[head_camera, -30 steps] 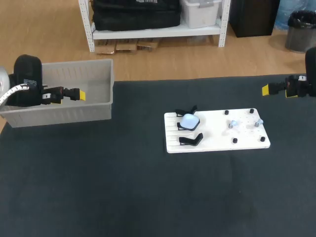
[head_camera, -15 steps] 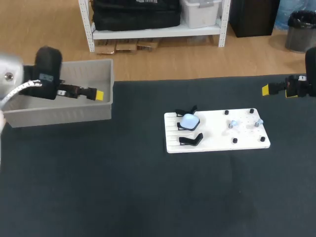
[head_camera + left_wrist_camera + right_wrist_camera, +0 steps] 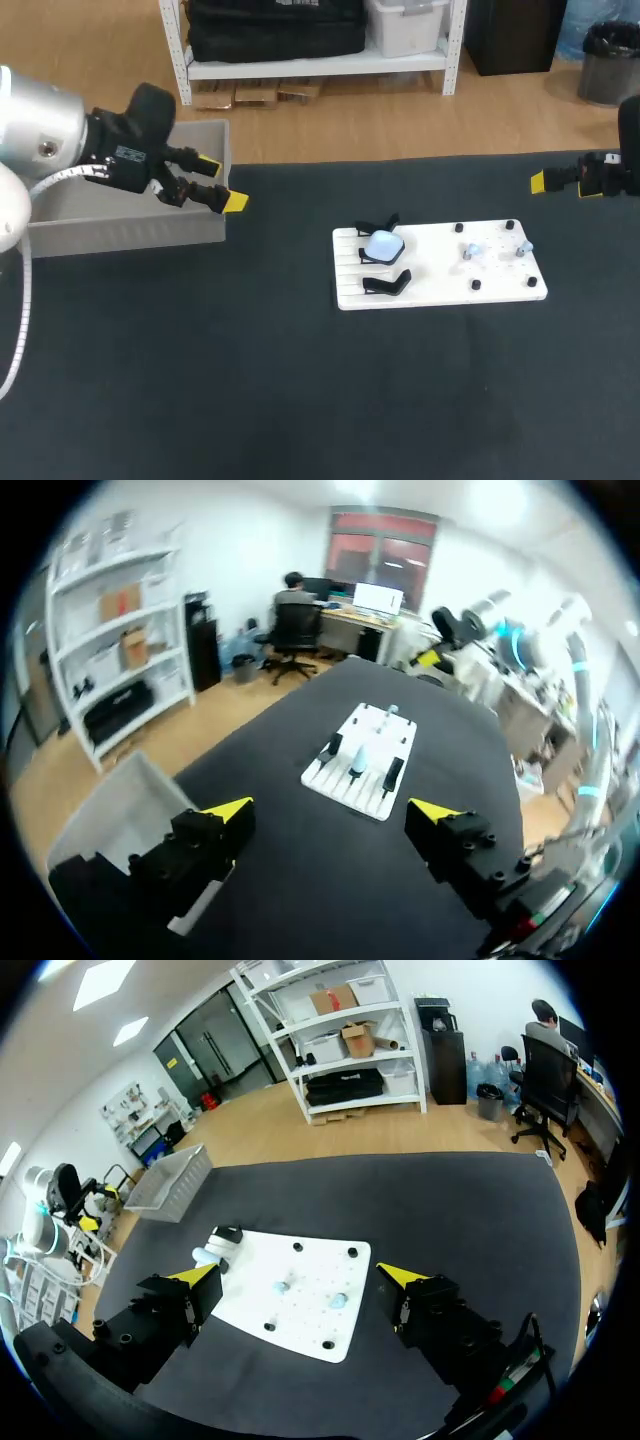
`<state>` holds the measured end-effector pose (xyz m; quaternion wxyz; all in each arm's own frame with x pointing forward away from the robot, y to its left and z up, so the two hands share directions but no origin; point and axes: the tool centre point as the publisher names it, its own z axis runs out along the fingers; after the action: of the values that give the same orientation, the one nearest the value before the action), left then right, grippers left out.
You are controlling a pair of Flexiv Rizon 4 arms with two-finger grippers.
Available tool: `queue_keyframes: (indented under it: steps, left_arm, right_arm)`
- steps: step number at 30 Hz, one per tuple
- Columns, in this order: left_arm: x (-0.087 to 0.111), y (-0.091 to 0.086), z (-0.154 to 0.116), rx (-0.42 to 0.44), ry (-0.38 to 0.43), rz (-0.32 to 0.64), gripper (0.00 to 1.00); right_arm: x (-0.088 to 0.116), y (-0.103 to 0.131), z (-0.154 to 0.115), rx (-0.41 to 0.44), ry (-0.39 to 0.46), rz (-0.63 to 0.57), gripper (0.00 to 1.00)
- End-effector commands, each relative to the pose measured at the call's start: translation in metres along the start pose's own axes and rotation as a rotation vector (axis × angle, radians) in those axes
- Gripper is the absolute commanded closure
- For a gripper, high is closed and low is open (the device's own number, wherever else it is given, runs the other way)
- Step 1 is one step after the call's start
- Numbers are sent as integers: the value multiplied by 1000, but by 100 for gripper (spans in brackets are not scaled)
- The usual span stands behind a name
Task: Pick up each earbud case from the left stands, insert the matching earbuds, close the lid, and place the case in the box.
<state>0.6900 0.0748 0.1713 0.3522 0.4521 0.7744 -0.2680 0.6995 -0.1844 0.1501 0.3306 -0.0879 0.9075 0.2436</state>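
Grey plastic forms the box [image 3: 120,228] at the far left of the dark surface [image 3: 300,400]. The left fingers [image 3: 228,201] hang at its right corner, spread wide with nothing between them. Near the middle lies a white board [image 3: 440,282]. A pale earbud case [image 3: 383,245] sits at the board's left end among black stands [image 3: 386,285]. Two small bluish earbuds [image 3: 470,250] rest on its right half between black pegs. The right fingers [image 3: 538,181] hover at the far right edge, well apart from the board; the right wrist view shows them wide apart and holding nothing.
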Motion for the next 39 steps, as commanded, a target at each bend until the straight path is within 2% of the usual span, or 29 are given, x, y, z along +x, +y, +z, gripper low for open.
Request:
queue_keyframes:
  steps: [1, 8, 15, 22, 39]
  left_arm:
    - [-3, 4, 16, 138, -16, 126, 0]
    - [-7, -6, 40, 220, -16, 266, 0]
    - [-8, -8, 62, 286, -29, 328, 0]
    - [-7, -12, 85, 351, -22, 328, 0]
    - [4, -10, 89, 374, -36, 301, 0]
  right_arm:
    - [0, -1, 0, -4, 1, -1, 0]
    - [0, -1, 0, -4, 1, -1, 0]
    - [0, -1, 0, -4, 1, -1, 0]
    - [0, -1, 0, -4, 1, -1, 0]
    - [0, -1, 0, -4, 1, -1, 0]
